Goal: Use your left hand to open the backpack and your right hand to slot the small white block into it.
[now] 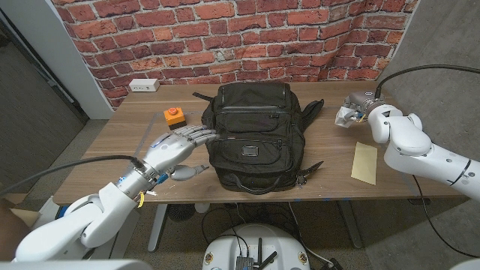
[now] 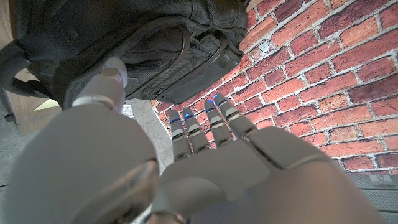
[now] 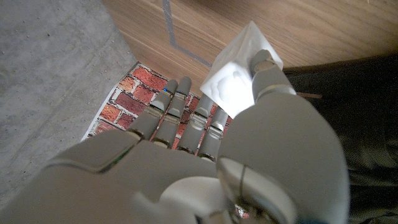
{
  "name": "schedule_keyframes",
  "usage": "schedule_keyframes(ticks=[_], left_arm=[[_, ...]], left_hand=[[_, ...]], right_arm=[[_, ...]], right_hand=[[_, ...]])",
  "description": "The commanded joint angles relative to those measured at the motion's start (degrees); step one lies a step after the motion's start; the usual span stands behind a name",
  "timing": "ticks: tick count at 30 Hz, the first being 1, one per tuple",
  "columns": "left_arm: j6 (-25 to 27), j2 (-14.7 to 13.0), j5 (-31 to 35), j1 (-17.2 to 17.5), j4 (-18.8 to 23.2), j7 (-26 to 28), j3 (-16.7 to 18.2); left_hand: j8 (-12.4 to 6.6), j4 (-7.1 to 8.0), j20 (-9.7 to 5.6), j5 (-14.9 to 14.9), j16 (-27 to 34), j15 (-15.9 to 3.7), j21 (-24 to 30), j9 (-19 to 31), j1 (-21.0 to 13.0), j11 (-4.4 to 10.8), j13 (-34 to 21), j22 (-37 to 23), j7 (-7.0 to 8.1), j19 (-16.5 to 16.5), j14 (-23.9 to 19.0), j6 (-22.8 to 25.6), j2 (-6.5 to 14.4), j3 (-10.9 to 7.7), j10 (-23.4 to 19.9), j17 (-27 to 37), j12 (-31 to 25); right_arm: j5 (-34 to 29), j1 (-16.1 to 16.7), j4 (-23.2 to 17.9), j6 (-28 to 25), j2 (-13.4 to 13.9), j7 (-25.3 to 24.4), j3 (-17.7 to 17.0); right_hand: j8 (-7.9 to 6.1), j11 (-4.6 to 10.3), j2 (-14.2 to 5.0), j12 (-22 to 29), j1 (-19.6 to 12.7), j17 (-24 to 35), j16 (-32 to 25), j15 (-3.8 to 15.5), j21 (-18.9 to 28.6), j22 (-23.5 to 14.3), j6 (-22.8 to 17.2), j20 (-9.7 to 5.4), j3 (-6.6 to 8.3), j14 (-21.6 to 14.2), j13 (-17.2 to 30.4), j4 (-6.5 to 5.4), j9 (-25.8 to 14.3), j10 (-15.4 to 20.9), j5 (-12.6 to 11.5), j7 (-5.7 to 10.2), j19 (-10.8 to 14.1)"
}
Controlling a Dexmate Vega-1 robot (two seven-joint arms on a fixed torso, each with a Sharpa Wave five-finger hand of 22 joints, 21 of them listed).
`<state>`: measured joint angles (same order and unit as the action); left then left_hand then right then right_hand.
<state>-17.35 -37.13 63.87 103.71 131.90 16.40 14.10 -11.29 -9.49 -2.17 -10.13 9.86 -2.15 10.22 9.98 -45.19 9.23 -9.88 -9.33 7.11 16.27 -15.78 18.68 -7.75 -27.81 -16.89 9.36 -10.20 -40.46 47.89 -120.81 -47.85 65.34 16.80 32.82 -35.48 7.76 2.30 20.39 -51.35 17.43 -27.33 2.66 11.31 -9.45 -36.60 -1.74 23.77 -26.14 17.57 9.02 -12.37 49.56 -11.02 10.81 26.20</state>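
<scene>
The black backpack (image 1: 251,135) lies on its back in the middle of the wooden table (image 1: 330,161), and its zips look closed. My left hand (image 1: 176,148) is stretched out at the pack's left side, fingers straight and apart and the thumb held low, holding nothing. The fingertips (image 1: 206,135) reach the pack's edge. In the left wrist view the same fingers (image 2: 202,124) point past the backpack (image 2: 124,43). At the table's far right, my right hand (image 1: 363,107) pinches the small white block (image 1: 346,115) between thumb and fingers. The right wrist view shows the block (image 3: 239,78) raised above the table.
An orange-topped black button box (image 1: 174,115) sits just beyond my left hand. A white power outlet (image 1: 142,85) lies at the back left. A tan paper (image 1: 364,162) lies on the table to the right of the pack. A brick wall stands behind the table.
</scene>
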Motion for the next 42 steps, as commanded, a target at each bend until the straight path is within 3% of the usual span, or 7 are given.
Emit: schedule_keyframes(ticks=[1,9,24,42], left_arm=[[7.7,-2.0,5.6,2.0,1.8,3.4,-4.2],[13.9,-3.4,9.7,3.0,3.5,4.4,-7.5],[20.2,-9.1,15.4,4.5,4.7,4.0,-9.6],[26.6,-11.9,15.5,2.5,1.6,8.3,-15.5]], left_hand=[[-0.09,-0.27,-9.94,-0.2,0.1,-8.38,0.2,0.2,-1.0,-0.04,0.0,-0.2,-0.56,0.2,-0.1,-0.5,0.4,0.38,-0.2,0.0,-0.2],[0.01,-0.36,-9.89,-0.2,0.1,-8.16,0.2,0.2,-1.4,0.04,-0.1,-0.2,-0.63,0.3,0.0,-1.0,0.3,0.66,0.3,0.0,-0.1],[0.0,-0.68,-9.82,-0.1,0.1,-8.39,0.3,0.2,-2.5,0.09,-0.1,-0.1,-0.56,0.7,-0.1,-1.7,-0.3,1.2,0.5,0.0,-0.1],[-1.46,-0.59,-9.74,-0.4,0.7,-9.27,0.7,0.2,-6.5,0.4,0.0,-0.2,-0.36,3.1,-3.5,2.1,0.3,1.91,-3.2,0.0,-1.0]], right_arm=[[1.2,0.9,-0.4,-0.8,0.3,-2.0,-0.4],[1.5,1.4,-1.1,-1.6,0.6,-3.1,-0.5],[2.1,2.3,-2.6,-3.7,1.2,-4.5,-0.4],[2.6,1.8,-2.4,-4.1,0.3,-6.2,0.6]], right_hand=[[-0.42,4.68,-0.82,0.0,0.0,0.2,-0.1,8.86,-0.1,-0.3,-0.2,0.02,0.04,-0.7,1.0,-0.07,-0.2,5.2,-0.4,-0.13,0.3],[-0.39,4.68,-0.82,-0.1,0.0,0.3,-0.1,8.88,-0.1,-0.3,-0.2,0.05,0.01,-0.7,1.1,-0.03,-0.2,5.3,-0.4,-0.2,0.3],[-0.36,4.68,-0.87,-0.2,0.1,0.3,-0.1,8.85,-0.1,-0.3,-0.1,0.07,-0.07,-0.7,1.2,-0.03,-0.2,5.4,-0.4,-0.31,0.3],[-0.33,4.69,-1.04,-0.3,0.1,0.4,-0.1,8.95,-0.1,-0.3,-0.1,0.07,-0.06,-0.8,1.3,-0.01,-0.1,5.5,-0.5,-0.36,0.3]])
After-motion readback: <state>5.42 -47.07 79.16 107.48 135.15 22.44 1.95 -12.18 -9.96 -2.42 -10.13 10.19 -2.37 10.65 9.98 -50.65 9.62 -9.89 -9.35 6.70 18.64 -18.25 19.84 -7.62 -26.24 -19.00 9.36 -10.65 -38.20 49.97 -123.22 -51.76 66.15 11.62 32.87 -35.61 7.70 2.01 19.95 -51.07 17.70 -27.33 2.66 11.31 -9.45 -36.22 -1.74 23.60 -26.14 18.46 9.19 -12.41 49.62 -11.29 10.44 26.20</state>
